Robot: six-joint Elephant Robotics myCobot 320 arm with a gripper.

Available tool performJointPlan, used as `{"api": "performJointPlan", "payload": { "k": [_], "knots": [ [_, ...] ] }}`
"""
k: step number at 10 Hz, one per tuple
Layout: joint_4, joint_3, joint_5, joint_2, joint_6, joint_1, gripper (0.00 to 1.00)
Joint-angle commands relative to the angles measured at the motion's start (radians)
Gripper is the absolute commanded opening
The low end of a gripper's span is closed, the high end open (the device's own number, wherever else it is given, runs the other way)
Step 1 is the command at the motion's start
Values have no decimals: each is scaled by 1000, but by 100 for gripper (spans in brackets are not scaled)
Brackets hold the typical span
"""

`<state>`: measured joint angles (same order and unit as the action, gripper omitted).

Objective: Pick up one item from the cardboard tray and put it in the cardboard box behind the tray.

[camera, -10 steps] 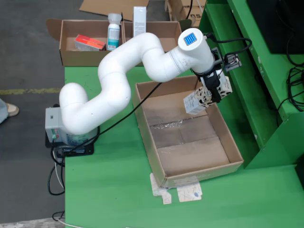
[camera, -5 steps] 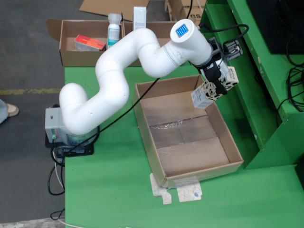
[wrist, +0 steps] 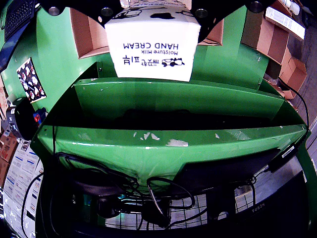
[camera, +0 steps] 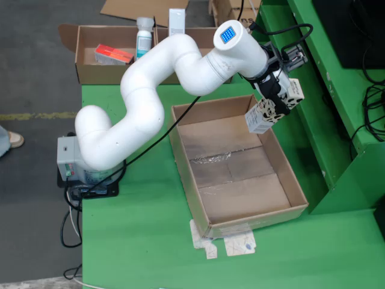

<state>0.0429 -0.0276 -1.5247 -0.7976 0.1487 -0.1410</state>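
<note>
In the view from above, my gripper [camera: 275, 99] is shut on a white hand cream carton [camera: 263, 115] and holds it in the air over the far right corner of the wide cardboard tray [camera: 185, 174]. The tray's floor shows bare, taped cardboard. In the view that rides on the gripper, the carton [wrist: 151, 47] fills the top centre with its "HAND CREAM" print upside down. Beyond the green table's far left corner stands a smaller cardboard box [camera: 90, 73].
The smaller box holds an orange-red packet [camera: 113, 54], a white bottle [camera: 144, 37] and a white carton [camera: 177, 21]. A raised green frame [camera: 337, 90] with cables [camera: 374, 102] runs along the right. The gripper view shows green ledges [wrist: 173, 99] and tangled wires [wrist: 148, 193].
</note>
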Motion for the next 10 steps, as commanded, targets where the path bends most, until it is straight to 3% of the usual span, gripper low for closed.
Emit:
{"api": "performJointPlan", "payload": {
  "k": [1, 4, 8, 10],
  "knots": [
    [8, 28, 23, 16, -8, -53, 0],
    [-175, 28, -26, 84, -18, -127, 0],
    [-244, 28, -20, 111, -26, -205, 0],
    [-388, 28, -20, 175, -23, -275, 0]
  ]
}}
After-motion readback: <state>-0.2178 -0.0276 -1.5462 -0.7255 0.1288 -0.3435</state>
